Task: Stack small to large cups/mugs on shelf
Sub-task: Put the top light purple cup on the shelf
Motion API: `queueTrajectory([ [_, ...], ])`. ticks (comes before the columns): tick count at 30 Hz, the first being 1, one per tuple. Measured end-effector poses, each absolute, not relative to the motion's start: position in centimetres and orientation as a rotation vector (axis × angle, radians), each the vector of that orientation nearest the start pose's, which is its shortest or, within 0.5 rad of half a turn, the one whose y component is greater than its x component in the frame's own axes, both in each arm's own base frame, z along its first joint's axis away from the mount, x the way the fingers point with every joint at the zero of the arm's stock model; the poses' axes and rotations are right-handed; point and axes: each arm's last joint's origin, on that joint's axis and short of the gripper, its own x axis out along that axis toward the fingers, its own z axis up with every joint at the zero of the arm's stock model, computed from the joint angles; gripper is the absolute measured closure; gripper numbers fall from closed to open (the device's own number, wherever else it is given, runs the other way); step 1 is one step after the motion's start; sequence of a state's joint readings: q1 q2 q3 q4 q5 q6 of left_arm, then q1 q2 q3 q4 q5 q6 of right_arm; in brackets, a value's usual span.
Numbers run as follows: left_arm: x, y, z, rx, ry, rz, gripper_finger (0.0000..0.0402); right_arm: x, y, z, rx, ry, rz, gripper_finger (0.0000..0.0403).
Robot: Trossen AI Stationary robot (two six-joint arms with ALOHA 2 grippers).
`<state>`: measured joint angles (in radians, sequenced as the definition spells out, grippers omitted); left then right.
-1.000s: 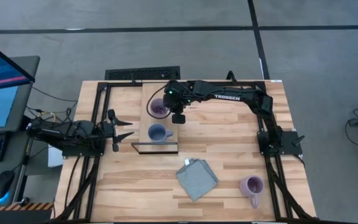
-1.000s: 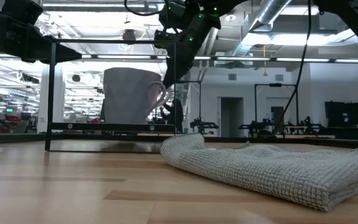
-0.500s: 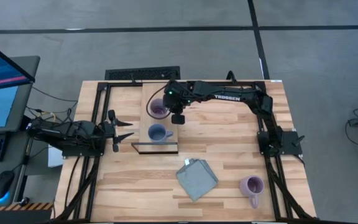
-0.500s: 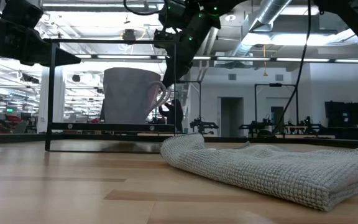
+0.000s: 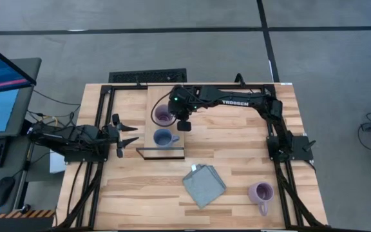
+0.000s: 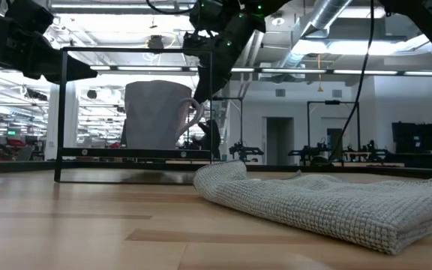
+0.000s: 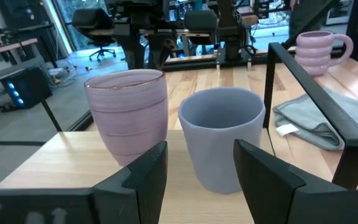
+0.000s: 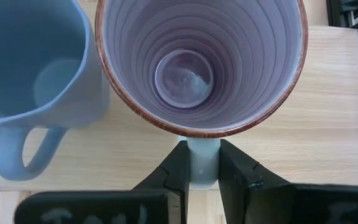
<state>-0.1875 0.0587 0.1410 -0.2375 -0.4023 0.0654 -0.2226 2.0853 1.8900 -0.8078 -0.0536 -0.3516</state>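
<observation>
On the shelf (image 5: 152,103) stand 2 mugs side by side: a lilac mug (image 5: 163,114) farther back and a blue mug (image 5: 164,138) nearer the front edge. The right gripper (image 8: 202,163) is clenched on the lilac mug's handle (seen from above). The left gripper (image 7: 194,171) waits left of the shelf, jaws apart, empty. Another lilac mug (image 5: 261,193) sits near right, beside a folded cloth (image 5: 204,185).

on the pale wood shelf (image 5: 166,147) with its dark front edge stands a dusty blue mug (image 5: 164,137), and just behind it a lilac mug (image 5: 163,113), ringed inside, with a reddish-brown rim. a second lilac mug (image 5: 260,192) stands well off from the shelf on the tan striped desk (image 5: 237,154). between them lies a grey-blue woven cloth (image 5: 204,185).
</observation>
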Motion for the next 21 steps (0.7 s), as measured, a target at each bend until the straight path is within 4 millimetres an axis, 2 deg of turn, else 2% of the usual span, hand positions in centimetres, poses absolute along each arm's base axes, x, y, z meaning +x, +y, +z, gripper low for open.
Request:
queueTrajectory([
  [11,8.9,-0.5,18.3,0.119,0.171,0.209,0.0225,44.2,-10.2,26.3,-0.171,1.008,0.005,0.0331],
  [21,8.9,-0.5,18.3,0.117,0.174,0.209,0.0225,44.9,-10.0,24.4,-0.176,1.051,0.021,0.0331],
])
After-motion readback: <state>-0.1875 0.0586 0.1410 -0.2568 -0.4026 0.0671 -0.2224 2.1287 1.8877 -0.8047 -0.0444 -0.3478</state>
